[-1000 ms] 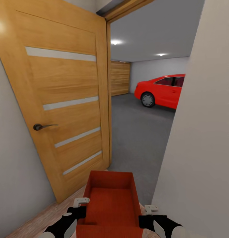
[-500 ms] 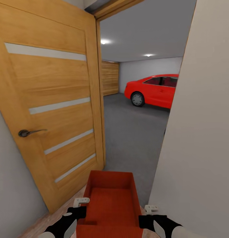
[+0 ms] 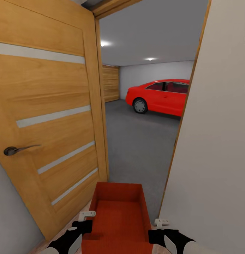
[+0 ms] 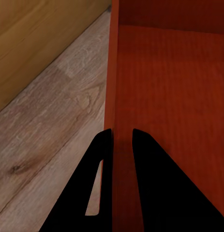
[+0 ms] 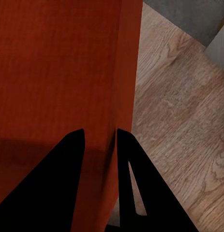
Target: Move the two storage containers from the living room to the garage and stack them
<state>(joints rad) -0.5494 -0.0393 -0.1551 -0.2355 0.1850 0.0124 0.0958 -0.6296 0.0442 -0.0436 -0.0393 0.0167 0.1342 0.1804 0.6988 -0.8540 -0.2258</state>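
Note:
An orange-red storage container (image 3: 119, 215) hangs low in front of me in the head view, held between both arms above the wood plank floor. My left gripper (image 4: 121, 133) is shut on its left side wall (image 4: 113, 72), one finger on each face. On the opposite wall (image 5: 126, 63), my right gripper (image 5: 99, 133) is shut the same way. Through the open doorway lies the garage with its dark grey floor (image 3: 140, 141).
A wooden door (image 3: 48, 116) with a lever handle (image 3: 16, 150) stands open close on my left. A pale wall (image 3: 214, 134) edges the doorway close on my right. A red car (image 3: 159, 97) is parked at the garage's far right.
The camera has moved forward toward the doorway: the door has slid leftward and grown, and the car has shifted left. The container and both grippers keep their hold.

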